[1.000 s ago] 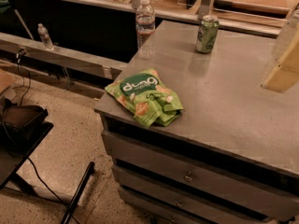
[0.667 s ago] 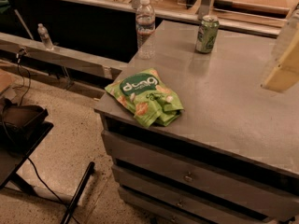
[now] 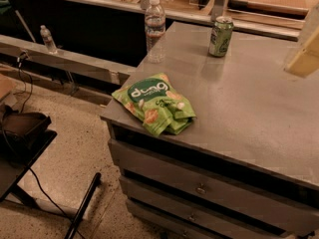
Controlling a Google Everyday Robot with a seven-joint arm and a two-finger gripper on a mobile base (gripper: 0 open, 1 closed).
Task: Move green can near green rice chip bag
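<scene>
The green can (image 3: 221, 36) stands upright on the far part of the grey cabinet top (image 3: 249, 108). The green rice chip bag (image 3: 154, 103) lies flat near the top's front left corner, well apart from the can. My gripper (image 3: 303, 51) shows only as a pale shape at the right edge, above the top and to the right of the can, touching neither object.
A clear water bottle (image 3: 155, 29) stands at the top's far left edge, left of the can. A second small bottle (image 3: 48, 39) stands on a low ledge at left. A black stand (image 3: 25, 133) and cables are on the floor at lower left. Drawers (image 3: 199, 188) front the cabinet.
The pale gripper shape at the right edge has moved slightly up and to the right. The can, the bag and the bottle have not moved.
</scene>
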